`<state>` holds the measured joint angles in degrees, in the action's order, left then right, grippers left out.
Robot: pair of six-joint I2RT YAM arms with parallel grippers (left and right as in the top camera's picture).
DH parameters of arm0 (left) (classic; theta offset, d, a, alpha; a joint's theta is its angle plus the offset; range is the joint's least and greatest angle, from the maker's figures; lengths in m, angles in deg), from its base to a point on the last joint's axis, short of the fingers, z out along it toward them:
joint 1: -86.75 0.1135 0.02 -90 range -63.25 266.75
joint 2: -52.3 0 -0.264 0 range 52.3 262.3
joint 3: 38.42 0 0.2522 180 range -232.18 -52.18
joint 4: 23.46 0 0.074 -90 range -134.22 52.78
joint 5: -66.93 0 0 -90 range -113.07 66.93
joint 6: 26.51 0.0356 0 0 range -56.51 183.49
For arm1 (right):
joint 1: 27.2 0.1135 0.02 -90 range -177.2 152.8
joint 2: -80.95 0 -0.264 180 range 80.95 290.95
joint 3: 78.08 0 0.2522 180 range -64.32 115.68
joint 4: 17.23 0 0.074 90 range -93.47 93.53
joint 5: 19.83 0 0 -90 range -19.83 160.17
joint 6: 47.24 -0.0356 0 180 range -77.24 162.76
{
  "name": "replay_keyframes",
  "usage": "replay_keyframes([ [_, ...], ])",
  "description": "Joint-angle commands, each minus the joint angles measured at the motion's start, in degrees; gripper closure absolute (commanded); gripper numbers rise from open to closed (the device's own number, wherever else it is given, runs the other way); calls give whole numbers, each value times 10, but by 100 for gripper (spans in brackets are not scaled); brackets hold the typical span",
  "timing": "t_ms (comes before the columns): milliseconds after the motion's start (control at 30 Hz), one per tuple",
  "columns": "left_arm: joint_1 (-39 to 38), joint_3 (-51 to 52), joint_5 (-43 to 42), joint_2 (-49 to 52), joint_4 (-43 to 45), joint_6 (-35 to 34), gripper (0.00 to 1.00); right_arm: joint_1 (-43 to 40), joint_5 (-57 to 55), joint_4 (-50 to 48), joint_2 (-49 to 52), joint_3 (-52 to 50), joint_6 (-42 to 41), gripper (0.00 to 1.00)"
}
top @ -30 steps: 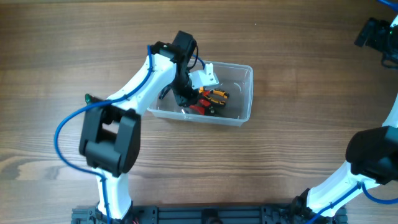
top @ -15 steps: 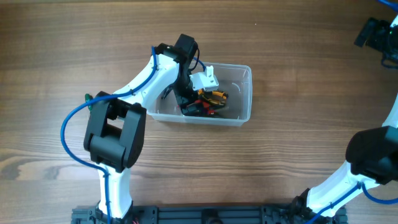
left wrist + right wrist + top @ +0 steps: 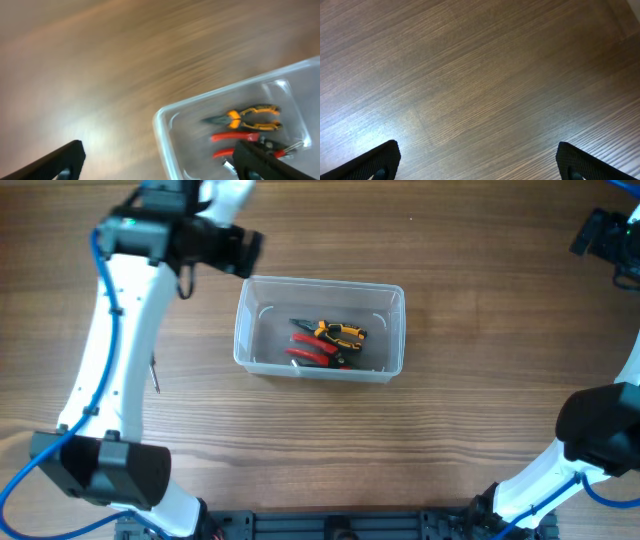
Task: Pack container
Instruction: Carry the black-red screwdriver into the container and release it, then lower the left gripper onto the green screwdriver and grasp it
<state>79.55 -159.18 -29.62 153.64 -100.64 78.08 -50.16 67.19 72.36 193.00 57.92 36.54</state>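
The container (image 3: 248, 345), a clear plastic tub, stands at the table's centre. In it lie orange-handled pliers (image 3: 340, 332) and red-handled pliers (image 3: 312, 356). My left gripper (image 3: 243, 248) hangs above the table just past the tub's far left corner, open and empty. Its blurred wrist view shows the container (image 3: 161, 125) at lower right with the orange pliers (image 3: 247, 116) and red pliers (image 3: 232, 136) inside, by the right-hand jaw of the left gripper (image 3: 162, 165). My right gripper (image 3: 598, 232) is far off at the top right; in its wrist view the right gripper (image 3: 479, 165) stands open over bare wood.
A thin dark tool (image 3: 155, 374) lies on the wood left of the tub, beside the left arm (image 3: 115, 350). The right arm's base (image 3: 600, 430) stands at the lower right.
The left gripper was down inside the tub; it has opened, left the red pliers there, and swung up and away to the far left. The right arm has not moved.
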Motion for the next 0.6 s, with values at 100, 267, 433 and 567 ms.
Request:
replay_keyframes([
  [100,152,2,30,25,-109,-122,49,2,5,-1,-4,3,-2,0],
  [267,216,2,30,45,-155,-123,67,2,5,-1,-4,3,-2,0],
  [433,222,40,30,52,-143,-123,66,2,5,-1,-4,3,-2,0],
  [567,222,144,30,53,-72,-125,66,2,5,-1,-4,3,-2,0],
])
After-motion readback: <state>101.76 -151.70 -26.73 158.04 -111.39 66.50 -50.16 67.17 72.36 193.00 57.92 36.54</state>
